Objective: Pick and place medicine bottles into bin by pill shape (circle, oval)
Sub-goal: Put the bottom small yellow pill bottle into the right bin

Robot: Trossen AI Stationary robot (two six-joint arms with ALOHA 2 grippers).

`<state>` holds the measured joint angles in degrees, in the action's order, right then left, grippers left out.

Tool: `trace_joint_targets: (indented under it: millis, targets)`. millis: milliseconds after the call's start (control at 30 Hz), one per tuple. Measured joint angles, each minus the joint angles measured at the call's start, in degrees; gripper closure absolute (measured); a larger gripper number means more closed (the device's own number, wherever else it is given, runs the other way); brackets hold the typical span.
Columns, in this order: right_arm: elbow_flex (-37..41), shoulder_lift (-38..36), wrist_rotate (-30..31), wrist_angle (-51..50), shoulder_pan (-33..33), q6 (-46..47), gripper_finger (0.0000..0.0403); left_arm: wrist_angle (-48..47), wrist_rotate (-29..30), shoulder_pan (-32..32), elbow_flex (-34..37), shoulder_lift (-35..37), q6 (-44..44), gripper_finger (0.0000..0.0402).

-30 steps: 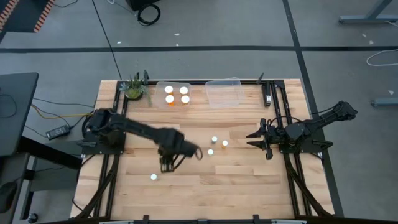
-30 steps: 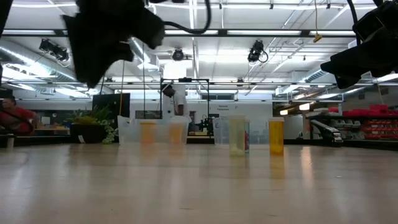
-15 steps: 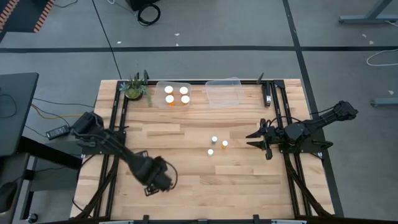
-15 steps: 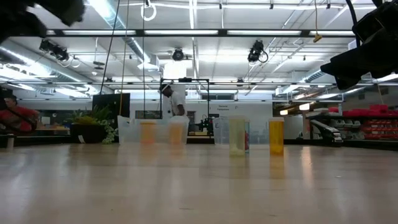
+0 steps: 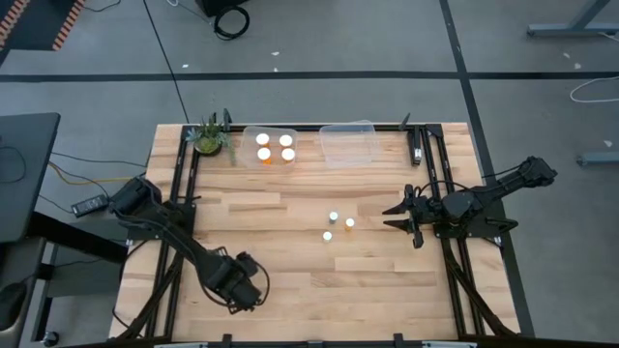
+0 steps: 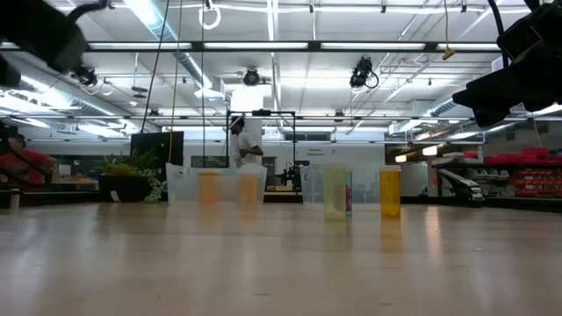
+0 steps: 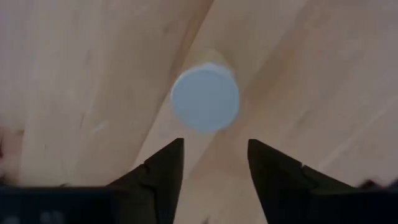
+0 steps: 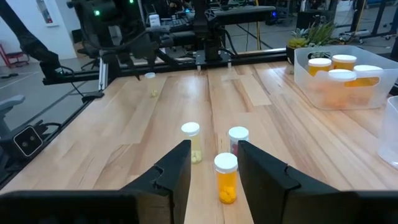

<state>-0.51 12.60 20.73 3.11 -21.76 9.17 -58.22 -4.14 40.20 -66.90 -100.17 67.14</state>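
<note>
A small bottle with a whitish cap stands upright on the wood near the table's near-left part. My left gripper points down over it, open and not touching it. In the high view my left gripper hides this bottle. Three more small bottles stand upright at mid-table; they also show in the right wrist view. Several white-capped orange bottles stand in the left clear bin. My right gripper waits open at the right, facing the three bottles.
A second clear bin stands at the far edge beside the first, with nothing showing in it. A small potted plant stands at the far left corner. Arm mounts and rails run along both sides. A person stands in the room beyond the table.
My left gripper has gone from mid-table toward the near edge and the left, and now stands over the lone small bottle there. The bottles have not moved.
</note>
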Motion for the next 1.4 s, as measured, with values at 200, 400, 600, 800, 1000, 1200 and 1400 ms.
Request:
trace_joint_targets:
  millis: [200, 400, 600, 800, 1000, 1200, 1400]
  targets:
    - [0.00, 0.00, 0.00, 0.00, -0.02, 0.00, 0.0265, 5.27, 0.72, -0.66, 3.79, 0.02, 1.26, 0.0171]
    - [0.00, 0.00, 0.00, 0.00, 0.00, 0.00, 0.0265, 9.05, 3.39, -1.41, 5.58, 0.03, 1.23, 0.0169]
    - [0.00, 0.00, 0.00, 0.00, 0.00, 0.00, 0.0265, 9.08, 3.74, -2.56, 5.58, 0.03, 0.86, 0.0207]
    - [0.00, 0.00, 0.00, -0.02, -0.02, 0.00, 0.0265, 9.13, 3.71, -2.93, 5.58, 0.03, 0.60, 0.0253]
    - [0.00, 0.00, 0.00, 0.00, -0.01, 0.00, 0.0265, 9.64, 3.56, -3.42, 5.58, 0.03, -0.47, 0.0287]
    - [0.00, 0.00, 0.00, 0.00, -0.02, 0.00, 0.0265, 10.40, 3.68, -6.69, 4.18, 0.05, -5.81, 0.0284]
    - [0.00, 0.00, 0.00, 0.00, 0.00, 0.00, 0.0265, 10.42, 3.71, -13.43, 2.43, 0.05, -16.23, 0.0281]
